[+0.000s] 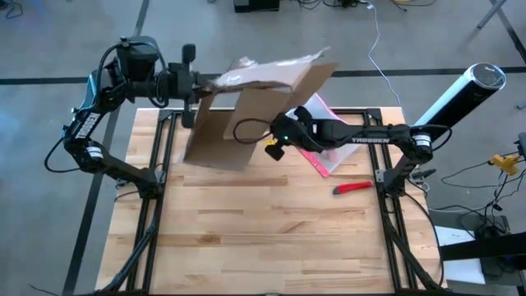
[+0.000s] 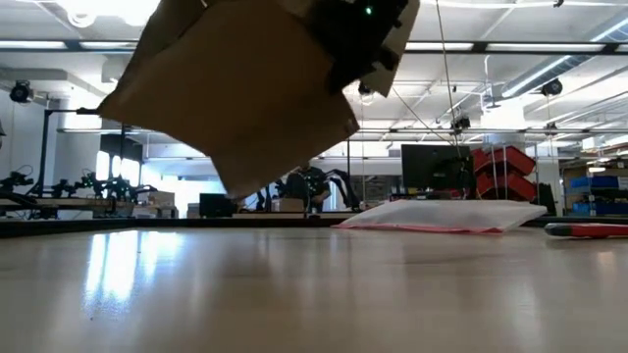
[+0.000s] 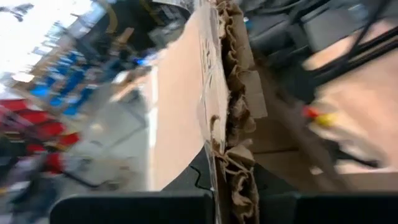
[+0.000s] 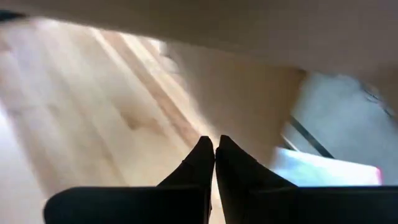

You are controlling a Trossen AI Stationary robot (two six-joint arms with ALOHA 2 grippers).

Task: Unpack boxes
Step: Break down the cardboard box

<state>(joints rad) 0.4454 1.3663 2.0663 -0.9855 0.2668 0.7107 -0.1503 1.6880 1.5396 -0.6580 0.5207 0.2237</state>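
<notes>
One cardboard box (image 1: 246, 115) is held tilted above the desk (image 1: 271, 230) by the left gripper (image 1: 197, 82), jaws clamped on its torn edge. The right gripper's (image 4: 214, 152) jaws are closed, empty.

The right arm (image 1: 366, 138) bears the white word "TROSSEN" (the only text that can be read).

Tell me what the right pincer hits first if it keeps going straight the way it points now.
Probably the cardboard box: the right pincer, fingers together, points at its lower panel, seemingly right by it. Depth is unclear; it might slip beneath the raised box.
</notes>
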